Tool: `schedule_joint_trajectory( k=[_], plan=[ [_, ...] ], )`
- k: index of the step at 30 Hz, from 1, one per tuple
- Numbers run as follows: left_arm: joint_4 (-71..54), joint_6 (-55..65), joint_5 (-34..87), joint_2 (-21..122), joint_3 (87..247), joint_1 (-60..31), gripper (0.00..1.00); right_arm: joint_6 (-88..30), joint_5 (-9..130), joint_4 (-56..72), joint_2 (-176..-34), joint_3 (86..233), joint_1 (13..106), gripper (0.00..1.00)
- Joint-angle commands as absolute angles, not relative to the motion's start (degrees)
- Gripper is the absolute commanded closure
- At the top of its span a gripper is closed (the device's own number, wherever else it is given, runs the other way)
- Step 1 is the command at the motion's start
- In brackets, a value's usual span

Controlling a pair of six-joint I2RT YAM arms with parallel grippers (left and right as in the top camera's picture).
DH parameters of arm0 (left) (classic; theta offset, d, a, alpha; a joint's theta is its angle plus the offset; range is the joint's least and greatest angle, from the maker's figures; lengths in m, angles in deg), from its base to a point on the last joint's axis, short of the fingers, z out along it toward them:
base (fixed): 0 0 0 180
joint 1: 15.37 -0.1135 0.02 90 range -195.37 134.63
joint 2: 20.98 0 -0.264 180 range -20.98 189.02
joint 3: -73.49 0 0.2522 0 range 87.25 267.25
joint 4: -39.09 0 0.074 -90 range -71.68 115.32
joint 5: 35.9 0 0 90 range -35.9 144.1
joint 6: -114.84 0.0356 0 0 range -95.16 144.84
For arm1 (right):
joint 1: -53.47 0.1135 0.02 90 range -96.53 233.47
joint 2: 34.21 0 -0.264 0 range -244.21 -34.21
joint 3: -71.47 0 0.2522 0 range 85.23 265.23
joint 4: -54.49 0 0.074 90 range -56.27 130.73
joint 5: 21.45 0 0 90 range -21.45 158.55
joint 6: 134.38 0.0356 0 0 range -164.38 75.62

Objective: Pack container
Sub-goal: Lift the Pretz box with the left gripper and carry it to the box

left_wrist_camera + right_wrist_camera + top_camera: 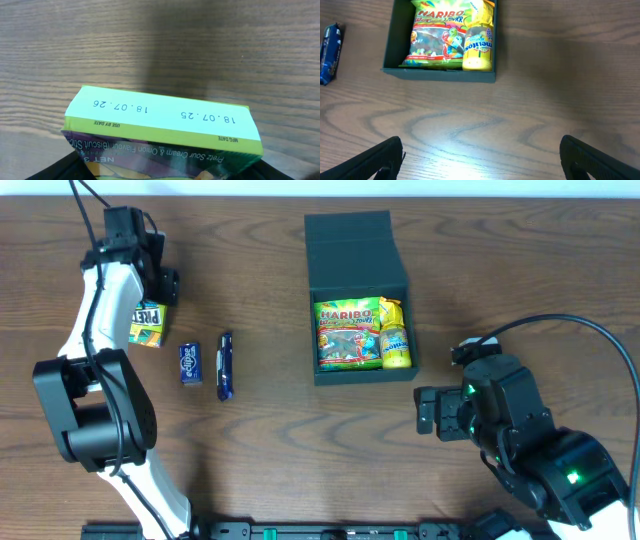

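Yellow-green cardboard filled the lower part of the left wrist view: the Pretz box [165,125] was held above the table [270,460] in your left pincer [155,295], at the far left of the scene. Its long printed edge ran from one dark finger [55,170] toward the other, so the jaws stood across the length of the box and not across its thin side. They pressed on the cardboard, though the fingers showed only as dark corners at the bottom of that view.

The container [350,250] stood well apart to the right, about the middle of the table, with its black lid folded back to the far side and the open tray on the near side. In the tray lay a Haribo bag [348,335] and, touching it on the right, a yellow Mentos packet [396,338]. Almost no bare floor was visible. I judge that the box had to travel straight to the right and then lie on top of these two.

Your left arm was clearly the nearer one to the box. Your right pincer [480,145] hung empty with its jaws wide apart, near and right of the container. A blue packet [190,364] and a dark blue bar [225,365] lay between the box and the container, so I think the path should pass above them.
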State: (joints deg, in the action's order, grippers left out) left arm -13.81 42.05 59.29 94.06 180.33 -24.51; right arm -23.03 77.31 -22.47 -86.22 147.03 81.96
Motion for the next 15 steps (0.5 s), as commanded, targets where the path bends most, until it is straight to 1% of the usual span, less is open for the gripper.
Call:
schedule_joint_trajectory(
  k=[1,6,15],
  plan=[
    [-15.7,40.4,60.3,94.3,183.3,-23.9,0.28,-23.8,77.5,-22.5,-86.0,147.4,81.6,0.01],
    [-17.1,38.8,60.3,94.3,183.5,-23.4,0.31,-23.8,77.5,-22.5,-86.0,147.4,81.6,0.01],
    [-21.9,36.7,60.4,94.3,186.3,-20.2,0.32,-23.8,77.5,-22.5,-86.0,147.4,81.6,0.01]
  ],
)
